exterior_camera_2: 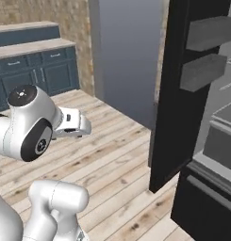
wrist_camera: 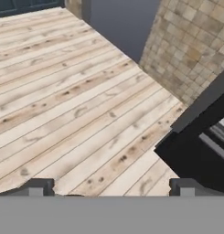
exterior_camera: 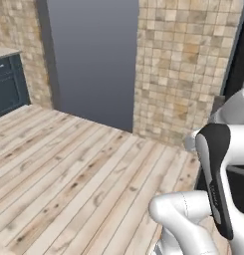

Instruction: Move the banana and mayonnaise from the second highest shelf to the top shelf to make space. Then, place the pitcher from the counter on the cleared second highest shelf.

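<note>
The fingers [wrist_camera: 111, 187] stand wide apart and empty above the wooden floor [wrist_camera: 63, 105], near the open fridge door [exterior_camera_2: 183, 89].

Pale matt wood-plank floor [exterior_camera: 68, 169], rough beige stone-tile wall [exterior_camera: 178, 64], smooth matt black fridge door [exterior_camera_2: 183, 84], glossy white arm casing [exterior_camera_2: 22, 127]

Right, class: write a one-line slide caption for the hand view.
Open end effector hangs over the plank floor, with the dark fridge door at right.
</note>
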Controlling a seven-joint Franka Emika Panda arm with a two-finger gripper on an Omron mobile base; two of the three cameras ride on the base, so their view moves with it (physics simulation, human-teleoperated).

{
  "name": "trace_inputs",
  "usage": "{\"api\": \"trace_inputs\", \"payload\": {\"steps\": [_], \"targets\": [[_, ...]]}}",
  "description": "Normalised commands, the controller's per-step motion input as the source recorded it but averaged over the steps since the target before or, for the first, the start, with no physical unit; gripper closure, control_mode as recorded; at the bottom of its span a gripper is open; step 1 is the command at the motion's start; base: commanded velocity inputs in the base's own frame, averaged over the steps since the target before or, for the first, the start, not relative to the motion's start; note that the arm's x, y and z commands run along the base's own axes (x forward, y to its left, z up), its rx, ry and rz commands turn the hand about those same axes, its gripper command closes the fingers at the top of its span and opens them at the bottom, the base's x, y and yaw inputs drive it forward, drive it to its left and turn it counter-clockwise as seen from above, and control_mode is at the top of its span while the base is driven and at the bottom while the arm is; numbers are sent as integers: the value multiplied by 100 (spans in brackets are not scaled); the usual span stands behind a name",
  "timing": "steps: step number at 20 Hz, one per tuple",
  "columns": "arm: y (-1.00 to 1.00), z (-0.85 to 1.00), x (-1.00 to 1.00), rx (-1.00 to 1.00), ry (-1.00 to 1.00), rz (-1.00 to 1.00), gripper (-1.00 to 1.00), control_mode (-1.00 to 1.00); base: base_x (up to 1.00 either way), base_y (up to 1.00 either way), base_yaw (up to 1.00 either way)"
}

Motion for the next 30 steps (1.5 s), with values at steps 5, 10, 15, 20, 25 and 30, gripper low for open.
{"api": "trace_inputs", "payload": {"steps": [5, 10, 15, 20, 25, 30], "targets": [[0, 0, 0, 0, 0, 0, -100, 100, 0, 75, 54], [0, 0, 0, 0, 0, 0, -100, 100, 0, 67, 58], [0, 0, 0, 0, 0, 0, -100, 100, 0, 54, 61], [0, 0, 0, 0, 0, 0, -100, 100, -2, 14, 65], [0, 0, 0, 0, 0, 0, -100, 100, -5, 4, 68], [0, 0, 0, 0, 0, 0, -100, 100, 0, 22, 69]]}}
